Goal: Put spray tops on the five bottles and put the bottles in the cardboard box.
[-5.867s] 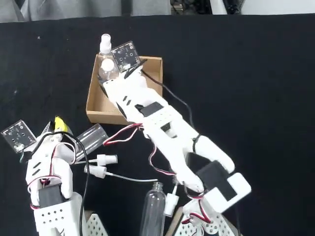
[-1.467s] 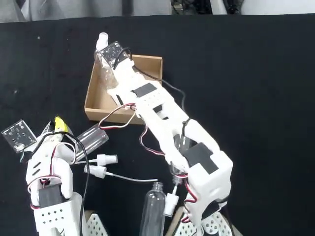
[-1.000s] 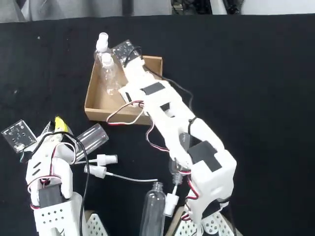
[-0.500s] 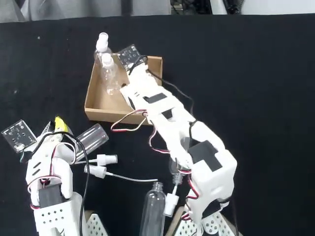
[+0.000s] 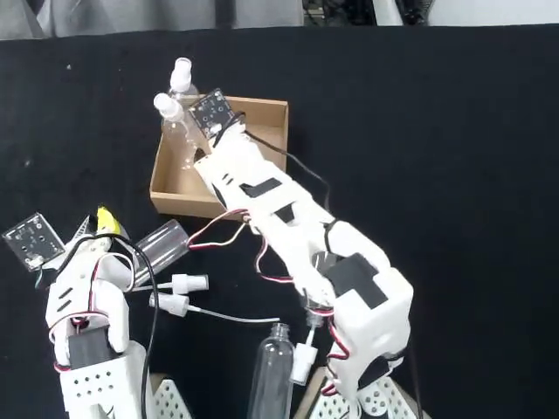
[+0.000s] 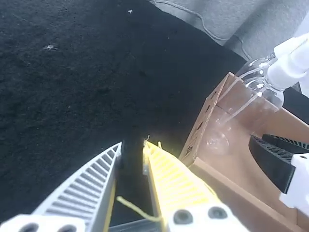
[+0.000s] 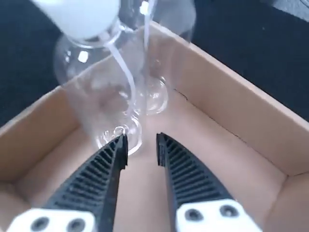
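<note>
The cardboard box (image 5: pixel 175 183) holds two clear bottles with white spray tops in its far left corner. One bottle (image 5: pixel 182 74) stands upright; the other bottle (image 5: pixel 175 122) leans against the left wall. My right gripper (image 5: pixel 199 144) is inside the box just beside the leaning bottle (image 7: pixel 96 96), its fingers nearly together with nothing between them. My left gripper (image 5: pixel 100 223) is held above the table near the front left, fingers nearly together and empty. A topless bottle (image 5: pixel 162 244) lies beside it. Two loose spray tops (image 5: pixel 188 284) lie on the cloth.
Another open bottle (image 5: pixel 271 371) and a spray top (image 5: pixel 301 362) lie near the arm bases at the front. The right arm stretches diagonally across the table's middle. In the left wrist view the box wall (image 6: pixel 205 125) stands to the right.
The right gripper moved lower into the box. The nearer bottle has tipped from upright toward the box's left wall. The left arm is still.
</note>
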Robot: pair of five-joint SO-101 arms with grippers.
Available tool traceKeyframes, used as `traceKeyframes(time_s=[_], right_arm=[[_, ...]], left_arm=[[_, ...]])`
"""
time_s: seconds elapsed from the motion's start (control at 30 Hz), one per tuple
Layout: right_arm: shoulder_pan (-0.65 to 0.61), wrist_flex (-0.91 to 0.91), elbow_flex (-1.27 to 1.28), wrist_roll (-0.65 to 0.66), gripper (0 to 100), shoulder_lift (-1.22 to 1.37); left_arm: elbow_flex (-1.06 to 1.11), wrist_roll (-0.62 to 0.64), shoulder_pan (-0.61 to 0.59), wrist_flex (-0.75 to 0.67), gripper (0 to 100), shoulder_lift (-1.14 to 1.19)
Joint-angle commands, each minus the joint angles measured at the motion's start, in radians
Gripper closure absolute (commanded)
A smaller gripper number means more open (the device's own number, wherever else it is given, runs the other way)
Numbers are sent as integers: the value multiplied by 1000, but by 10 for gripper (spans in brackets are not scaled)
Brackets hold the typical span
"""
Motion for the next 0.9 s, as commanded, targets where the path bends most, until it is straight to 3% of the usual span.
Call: traceKeyframes(time_s=[0.0, 0.33, 0.87], right_arm=[[-26, -31, -7, 8, 932, -81], [23, -20, 21, 8, 932, -107], [66, 247, 79, 8, 932, -378]], left_arm=[[25, -8, -10, -17, 934, -12], [25, -8, -10, -17, 934, -12], [25, -8, -10, -17, 934, -12]])
